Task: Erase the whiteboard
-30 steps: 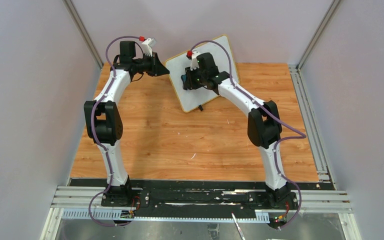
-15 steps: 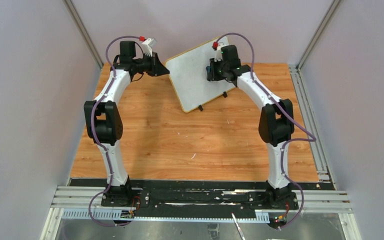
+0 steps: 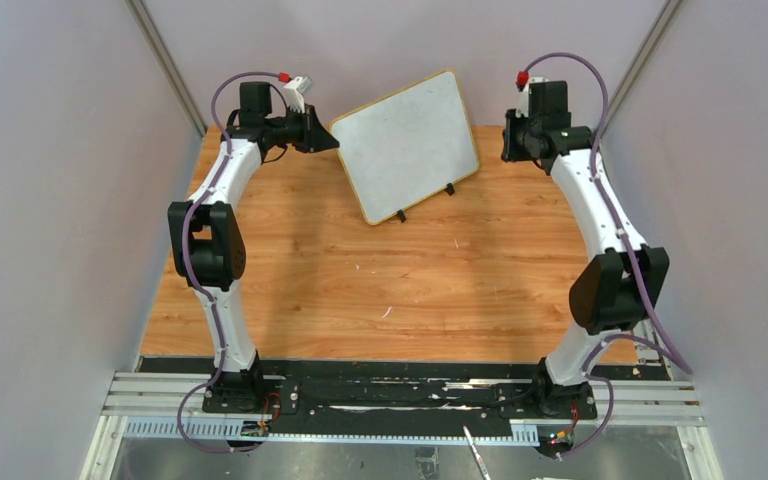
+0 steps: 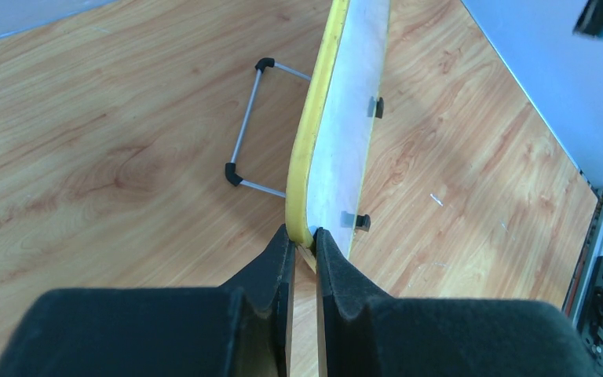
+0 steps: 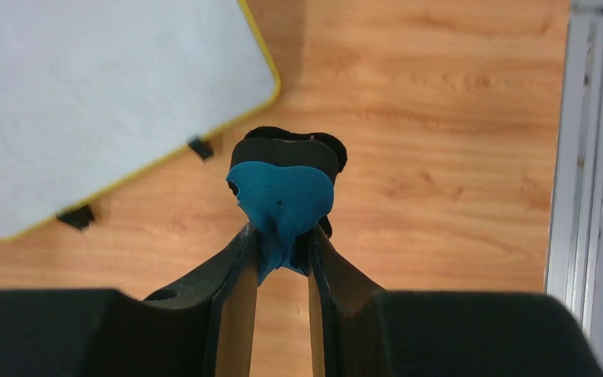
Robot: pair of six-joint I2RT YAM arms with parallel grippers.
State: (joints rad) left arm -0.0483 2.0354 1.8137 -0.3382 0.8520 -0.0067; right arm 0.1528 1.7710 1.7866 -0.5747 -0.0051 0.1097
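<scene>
the board [image 3: 405,140] stands propped and leaning back at the far middle of the worktop [image 3: 410,290]. its two black feet [image 3: 400,216] are on the wood and a wire stand [image 4: 247,129] is behind it. its long lower edge runs from near-left to far-right.

the left claw [image 4: 302,239] is closed on the board's left upper corner, pinching the yellow rim between its pads and steadying the board. the right claw [image 5: 281,236] is clamped on a blue eraser [image 5: 283,192], which sticks out past the fingertips. it hangs over bare wood to the right of the board, near its right corner but clear of it.

so the board lies to the left of the eraser, and the right arm is the one placed to wipe. any further pass would have to travel left along the long edge. nothing stands between eraser and board.

no red marks show on the white face, only a faint grey haze, so the wiping looks mostly done. the main risk is pushing the board off its stand.
</scene>
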